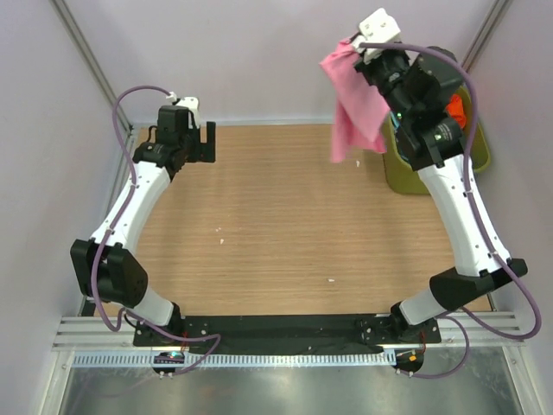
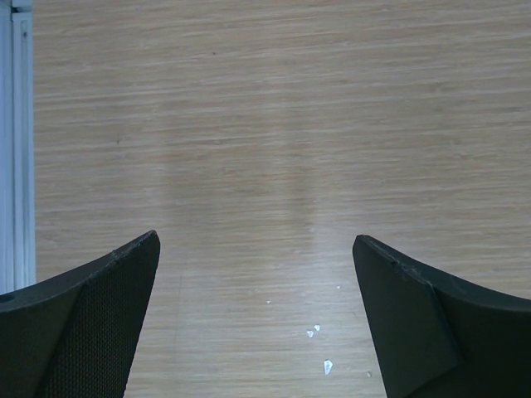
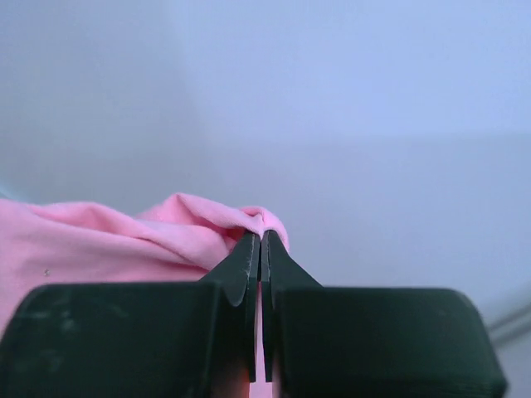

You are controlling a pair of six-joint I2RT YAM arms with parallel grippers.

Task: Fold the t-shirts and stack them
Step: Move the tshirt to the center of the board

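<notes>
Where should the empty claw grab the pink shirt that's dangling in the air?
Pinch the free bottom edge of the pink fabric t-shirt, coming from the left. It hangs bunched from the right claw, so its low end is loose and faces the open left claw.

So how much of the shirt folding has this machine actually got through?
Barely started. Nothing looks folded or stacked: the table has no shirt on it. In hand: the right claw is shut on the pink t-shirt, dangling in the air near the green tub. The left claw hangs open over the table. Left: laying it flat, folding it, then the orange t-shirt in the tub.
</notes>
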